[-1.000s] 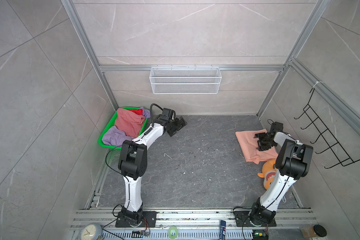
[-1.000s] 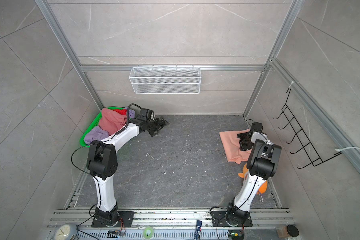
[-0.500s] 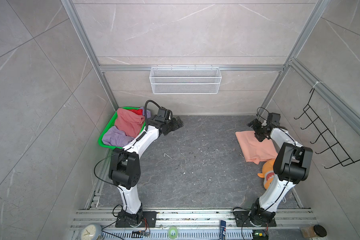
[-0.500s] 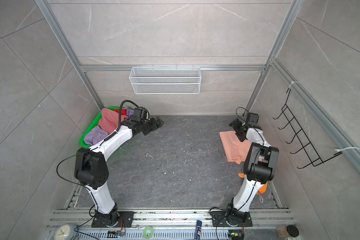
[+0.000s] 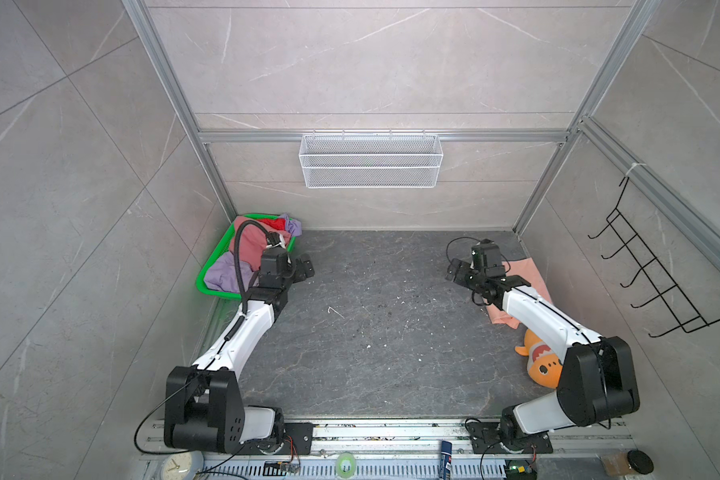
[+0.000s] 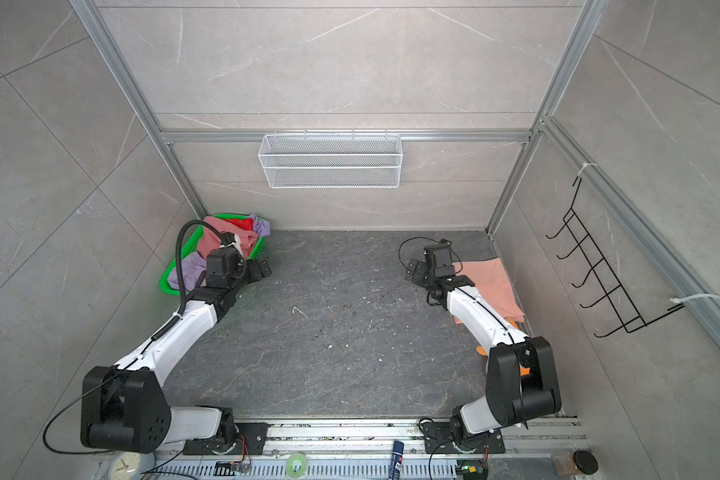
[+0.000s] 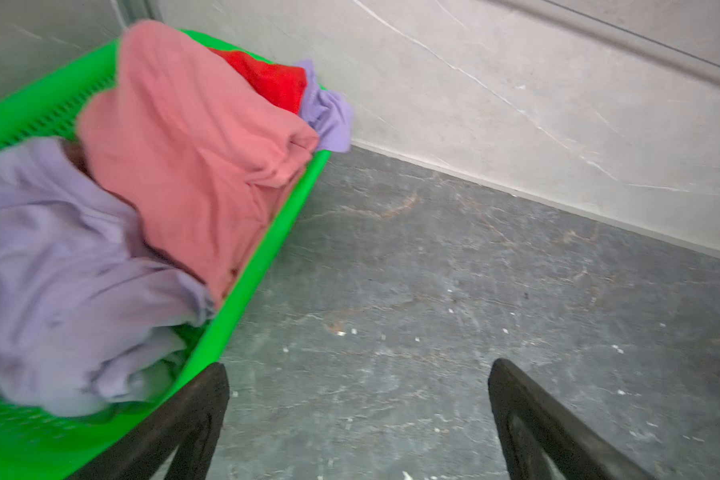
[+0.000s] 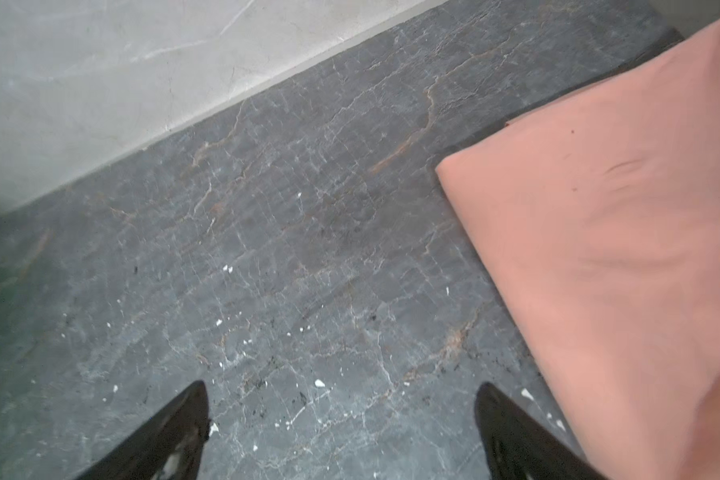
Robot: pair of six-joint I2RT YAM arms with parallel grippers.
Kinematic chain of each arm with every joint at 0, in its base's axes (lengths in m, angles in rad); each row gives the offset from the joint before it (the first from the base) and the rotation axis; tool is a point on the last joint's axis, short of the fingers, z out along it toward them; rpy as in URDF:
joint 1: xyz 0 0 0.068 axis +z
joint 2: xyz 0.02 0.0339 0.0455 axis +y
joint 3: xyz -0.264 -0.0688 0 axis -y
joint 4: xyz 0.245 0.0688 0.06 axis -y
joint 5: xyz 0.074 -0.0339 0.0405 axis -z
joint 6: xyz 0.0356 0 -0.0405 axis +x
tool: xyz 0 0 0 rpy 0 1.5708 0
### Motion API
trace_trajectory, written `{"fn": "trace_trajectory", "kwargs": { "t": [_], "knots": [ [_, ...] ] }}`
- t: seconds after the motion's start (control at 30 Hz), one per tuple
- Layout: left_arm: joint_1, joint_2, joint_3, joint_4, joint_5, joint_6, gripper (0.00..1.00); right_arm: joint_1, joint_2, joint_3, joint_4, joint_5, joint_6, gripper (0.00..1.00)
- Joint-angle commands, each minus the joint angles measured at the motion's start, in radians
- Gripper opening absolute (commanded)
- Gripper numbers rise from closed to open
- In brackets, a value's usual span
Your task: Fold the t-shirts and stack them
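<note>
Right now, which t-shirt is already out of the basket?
The peach t-shirt, lying flat on the dark surface; the pink, red and lavender ones sit heaped in the green basket.

Green basket (image 6: 164, 284): far left corner, heaped with t-shirts (image 6: 215, 248).
Peach shirt (image 6: 491, 282): flat, right side.
Left tool (image 6: 262, 268): beside the basket.
Right tool (image 6: 413, 270): beside the peach shirt.

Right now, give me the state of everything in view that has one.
Left gripper: fingers open, empty.
Right gripper: fingers open, empty.
Green basket: upright, holding shirts.
Peach t-shirt: folded, flat on the table.
Dusty pink t-shirt: unfolded, heaped in the basket.
Lavender t-shirt: crumpled in the basket.
Red t-shirt: crumpled, mostly buried.
Plush toy: lying on the table.
</note>
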Motion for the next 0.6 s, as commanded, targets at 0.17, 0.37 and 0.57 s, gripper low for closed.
{"fn": "trace_trajectory", "kwargs": {
  "t": [0.17, 0.37, 0.57],
  "knots": [
    [0.179, -0.093, -0.32, 0.386, 0.026, 0.116, 1.0, 0.227, -0.118, -0.084, -0.09, 0.397, 0.129, 1.0],
    [0.19, -0.046, -0.402, 0.442, 0.014, 0.153, 1.0, 0.271, -0.182, -0.122, -0.13, 0.501, 0.204, 1.0],
    [0.19, -0.009, -0.496, 0.575, -0.012, 0.183, 1.0, 0.273, -0.207, -0.133, -0.148, 0.554, 0.2, 1.0]
  ]
}}
